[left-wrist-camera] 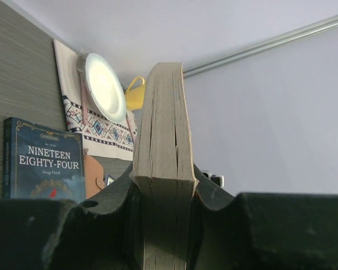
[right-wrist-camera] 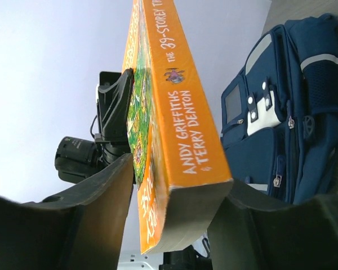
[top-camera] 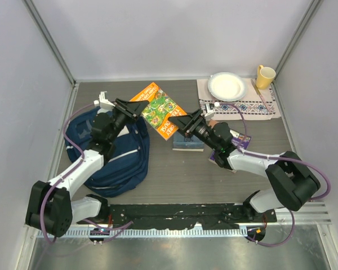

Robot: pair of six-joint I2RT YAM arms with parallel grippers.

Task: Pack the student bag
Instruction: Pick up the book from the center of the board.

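An orange paperback with a green cover picture point(top-camera: 160, 109) hangs in the air between both arms. My left gripper point(top-camera: 136, 108) is shut on its left edge; in the left wrist view the page block point(left-wrist-camera: 163, 140) is pinched between the jaws of that gripper point(left-wrist-camera: 164, 225). My right gripper point(top-camera: 180, 124) straddles the book's near right corner point(right-wrist-camera: 180, 129). The right gripper point(right-wrist-camera: 174, 214) is open: one finger is against the back cover, and a narrow gap shows at the front cover. The student bag point(top-camera: 121, 163), navy blue, lies on the table under the left arm, and its front pockets point(right-wrist-camera: 287, 129) show.
A dark copy of Nineteen Eighty-Four point(top-camera: 187, 143) lies flat mid-table beneath the right gripper. A purple item point(top-camera: 239, 140) sits under the right forearm. At the back right, a patterned cloth point(top-camera: 259, 104) carries a white plate point(top-camera: 227, 86) and a yellow mug point(top-camera: 265, 77).
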